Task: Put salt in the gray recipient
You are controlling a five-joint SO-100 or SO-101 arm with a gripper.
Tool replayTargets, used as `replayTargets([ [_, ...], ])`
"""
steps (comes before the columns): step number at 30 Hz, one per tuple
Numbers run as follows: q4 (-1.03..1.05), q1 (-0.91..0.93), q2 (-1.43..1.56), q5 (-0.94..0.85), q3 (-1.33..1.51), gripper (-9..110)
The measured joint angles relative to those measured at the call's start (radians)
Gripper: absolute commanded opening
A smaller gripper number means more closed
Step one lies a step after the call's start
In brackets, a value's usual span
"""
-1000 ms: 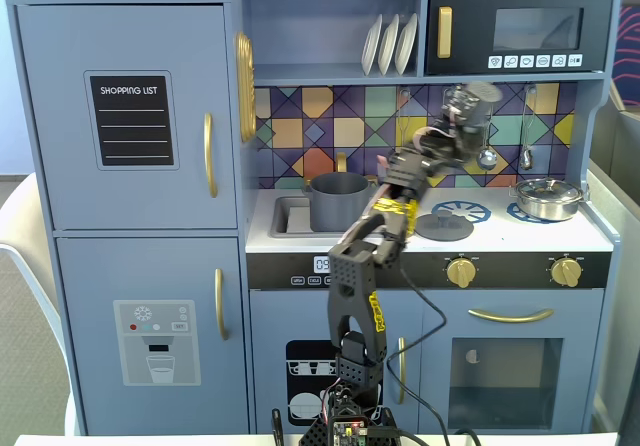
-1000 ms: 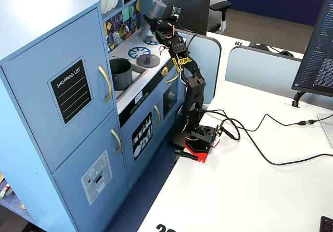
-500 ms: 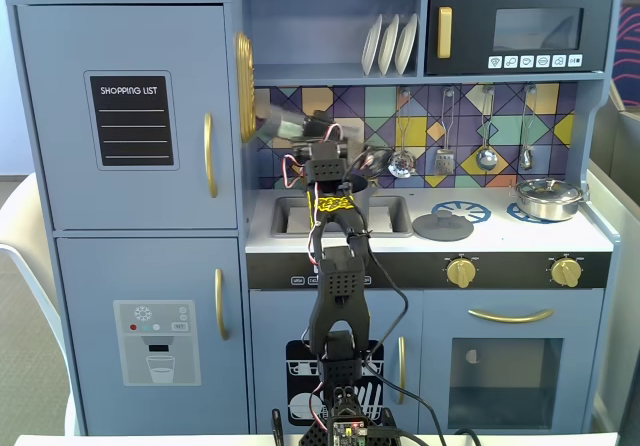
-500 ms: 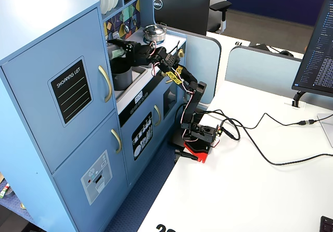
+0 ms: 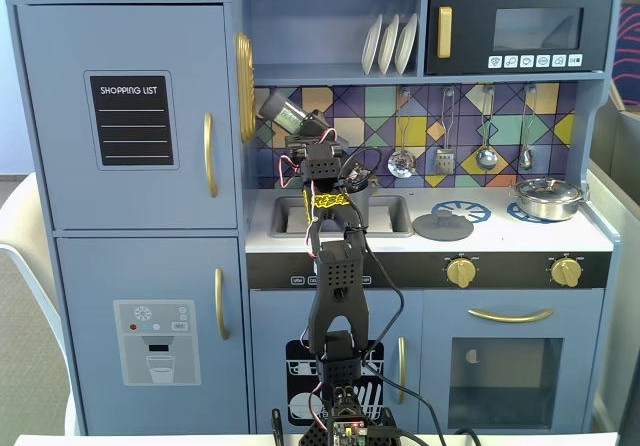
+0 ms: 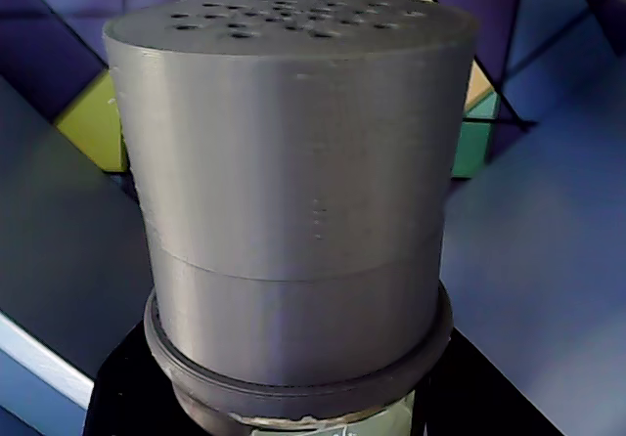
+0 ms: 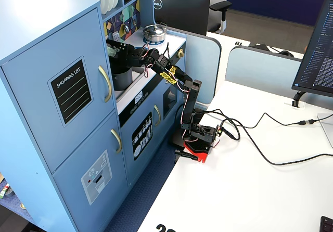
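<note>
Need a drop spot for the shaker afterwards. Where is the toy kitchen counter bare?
Bare: counter between gray lid and steel pan, over the burner print. Crowded: sink area, where the end effector holds the salt above the gray pot.

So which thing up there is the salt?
Start at the toy kitchen's tiled back wall, then move left to the sink. The salt is the slim gray cylinder held tilted in the gripper above it. Unlike the hanging spoons, its flat end has small holes.
</note>
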Motion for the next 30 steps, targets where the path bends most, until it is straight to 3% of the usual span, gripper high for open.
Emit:
replayTargets([
  [9,0.040,0.092,0.000,0.101,0.034,0],
  [23,-0.025,0.018,-0.097,0.091,-0.138,0],
  [30,-0.009,0.086,-0.077,0.098,0.020,0],
])
